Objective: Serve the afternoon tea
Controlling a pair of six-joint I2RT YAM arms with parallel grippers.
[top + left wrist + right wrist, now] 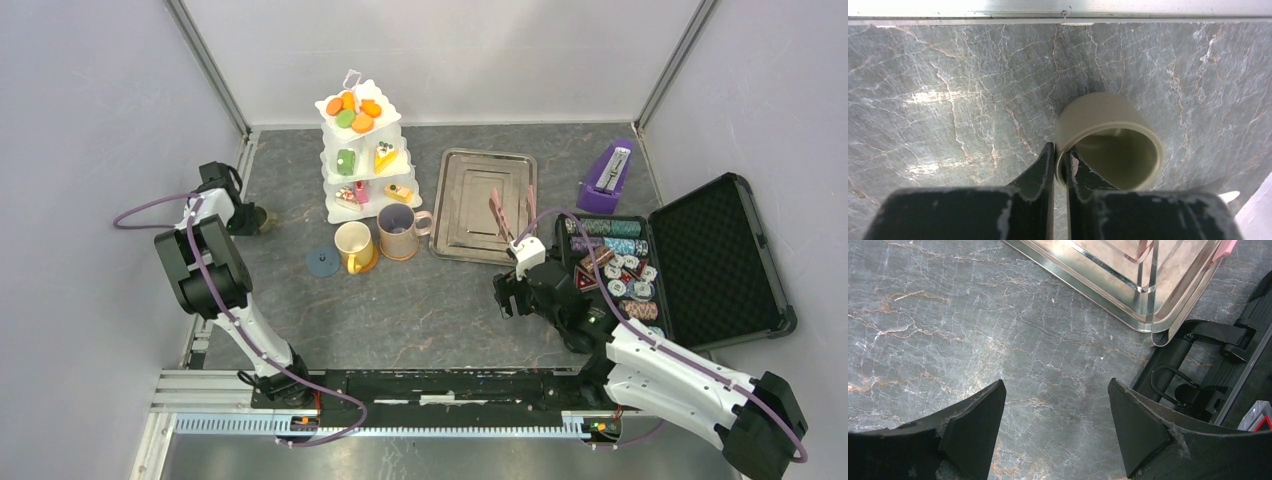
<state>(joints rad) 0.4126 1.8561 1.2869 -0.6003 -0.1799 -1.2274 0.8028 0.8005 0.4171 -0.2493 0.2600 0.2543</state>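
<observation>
The white three-tier stand (360,150) stands at the back with orange and green biscuits (352,110) on top and small toy cakes (372,160) on the lower tiers. A yellow mug (352,246) and a beige-lilac mug (398,232) stand in front of it. My left gripper (250,216) is at the far left, shut on the rim of the small green mug (1108,145), one finger inside and one outside (1062,160); the mug (263,216) tilts just above the table. My right gripper (505,295) is open and empty over bare table (1055,400).
A metal tray (485,205) with pink tongs (497,210) lies right of the mugs; its corner shows in the right wrist view (1128,285). A grey-blue coaster (322,262) lies left of the yellow mug. The open black chip case (700,260) and purple metronome (607,178) stand at right.
</observation>
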